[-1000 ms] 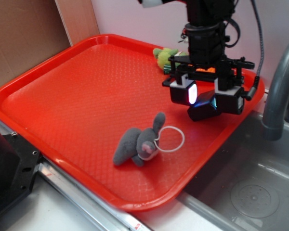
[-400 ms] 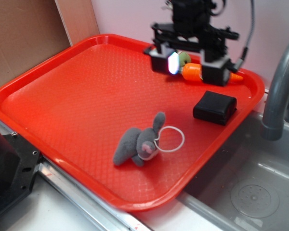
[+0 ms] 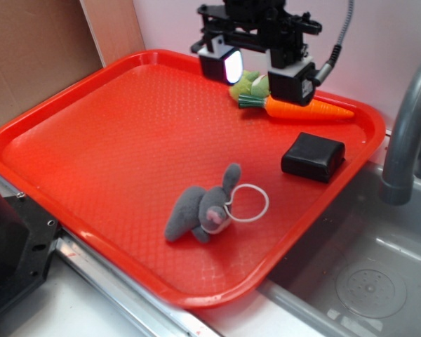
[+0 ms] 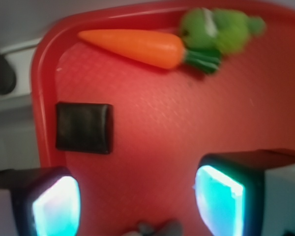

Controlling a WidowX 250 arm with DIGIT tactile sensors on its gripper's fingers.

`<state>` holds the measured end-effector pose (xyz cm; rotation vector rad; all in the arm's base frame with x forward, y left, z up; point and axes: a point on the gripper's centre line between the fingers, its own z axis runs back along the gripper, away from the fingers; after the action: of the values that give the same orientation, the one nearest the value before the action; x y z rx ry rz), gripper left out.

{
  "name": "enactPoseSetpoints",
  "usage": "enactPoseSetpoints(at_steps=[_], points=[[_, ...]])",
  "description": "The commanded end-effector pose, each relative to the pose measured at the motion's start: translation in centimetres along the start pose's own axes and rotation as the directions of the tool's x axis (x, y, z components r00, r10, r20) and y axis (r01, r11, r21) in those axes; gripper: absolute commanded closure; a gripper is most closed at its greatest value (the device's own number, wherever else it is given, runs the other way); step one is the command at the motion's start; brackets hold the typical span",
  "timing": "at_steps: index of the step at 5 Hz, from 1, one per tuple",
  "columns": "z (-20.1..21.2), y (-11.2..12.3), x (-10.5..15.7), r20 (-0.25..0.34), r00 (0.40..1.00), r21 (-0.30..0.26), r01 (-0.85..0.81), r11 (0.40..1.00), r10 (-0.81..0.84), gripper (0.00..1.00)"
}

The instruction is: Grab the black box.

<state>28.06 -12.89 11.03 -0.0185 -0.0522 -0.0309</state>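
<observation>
The hand (image 3: 258,69) is being held high over the middle of the tray (image 3: 70,133), its two fingers spread wide apart with nothing between them. Well behind it, a carrot (image 3: 305,109) and a green plush (image 3: 247,83) are lying near the tray's back rim. The box (image 3: 313,156) is resting flat on the tray, close to the right rim and beside the sink (image 3: 365,274), below and to the side of the hand and apart from it. In the wrist view the box (image 4: 84,128) is being seen off to the left, outside the gap between the fingers, with the carrot (image 4: 135,47) above it. A grey bunny (image 3: 202,208) is lying nearer the tray's front, well apart from the box.

The approach step is judged to be in hand; no grasp is being made yet. For the next move, the hand is needing to be shifted over the box until it is centred between the fingers, lowered around its shorter sides, and only then closed.
</observation>
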Motion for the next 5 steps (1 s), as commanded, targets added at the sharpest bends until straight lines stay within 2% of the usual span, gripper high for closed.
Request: enactPoseSetpoints(at_steps=[1, 2, 3, 4, 5], points=[[-1.9, -2.9, 2.9, -0.228, 0.856, 0.162, 0.503, 0.849, -0.463, 0.0], [-2.6, -3.6, 1.1, -0.17, 0.73, 0.216, 0.683, 0.698, -0.662, 0.0], [-0.8, -3.4, -0.8, -0.13, 0.547, 0.214, 0.83, 0.515, -0.827, 0.0], [-0.5, -3.5, -1.9, -0.025, 0.404, 0.238, 0.891, 0.387, -0.915, 0.0], [-1.5, -3.0, -1.4, -0.011, 0.407, 0.209, 0.894, 0.396, -0.913, 0.0]])
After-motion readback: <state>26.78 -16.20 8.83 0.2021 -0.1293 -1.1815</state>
